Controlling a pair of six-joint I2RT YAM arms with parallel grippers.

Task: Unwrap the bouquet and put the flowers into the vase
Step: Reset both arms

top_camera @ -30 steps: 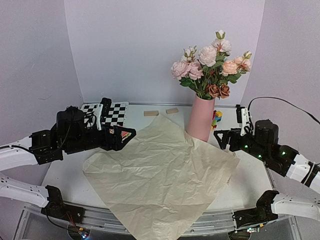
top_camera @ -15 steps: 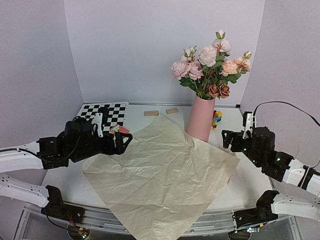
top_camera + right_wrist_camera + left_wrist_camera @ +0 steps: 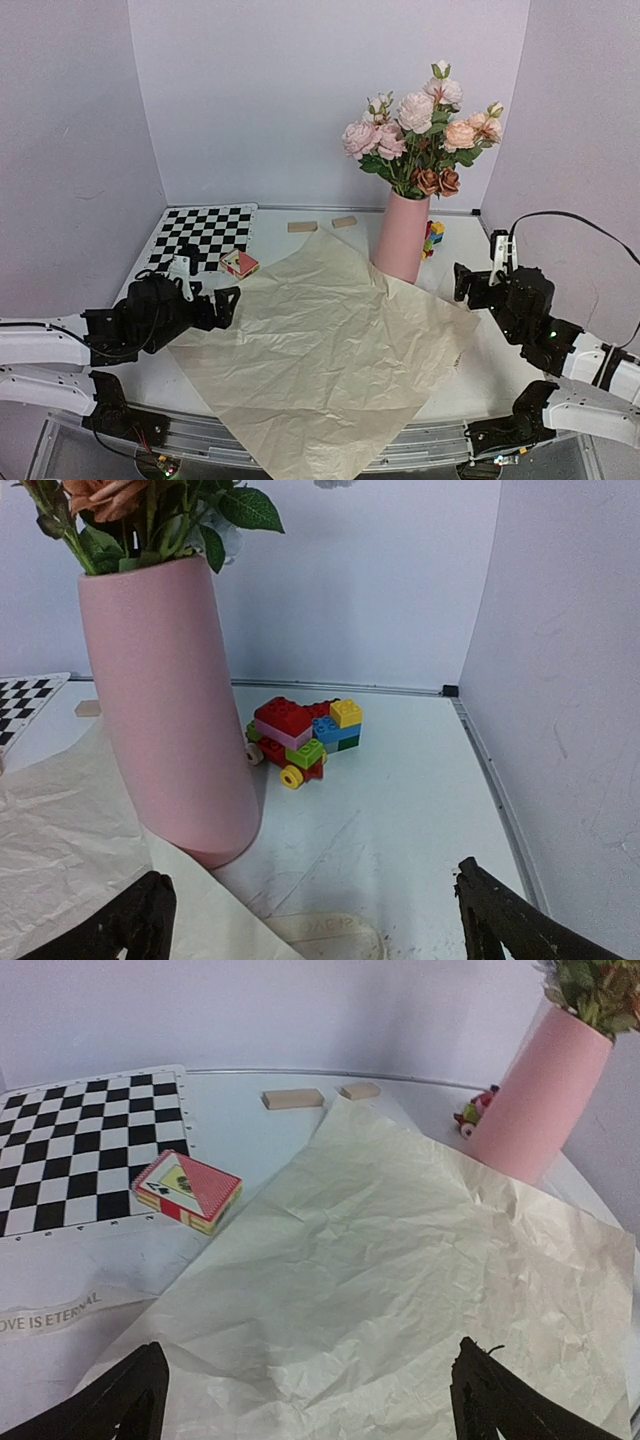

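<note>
The flowers (image 3: pixel 415 125) stand in the tall pink vase (image 3: pixel 402 235) at the back right, pink, white and rust blooms above its mouth. The bouquet's tan paper (image 3: pixel 320 345) lies unwrapped, spread flat over the table's middle, one corner hanging past the front edge. My left gripper (image 3: pixel 226 302) hovers open over the paper's left edge, nothing between its fingers. In the left wrist view the left gripper (image 3: pixel 310 1380) frames crinkled paper (image 3: pixel 380 1270). My right gripper (image 3: pixel 462 283) is open, right of the vase (image 3: pixel 170 700) and apart from it. The right gripper (image 3: pixel 310 910) is empty.
A red card box (image 3: pixel 240 263) and a checkerboard (image 3: pixel 205 232) lie at the back left. Two wooden blocks (image 3: pixel 302 227) sit by the rear wall. Colourful toy blocks (image 3: pixel 300 735) stand behind the vase. A cream ribbon (image 3: pixel 50 1315) lies left of the paper.
My left arm has drawn back and sunk toward the near left, away from the card box. My right arm has pulled back to the right. The paper, vase and flowers have not moved.
</note>
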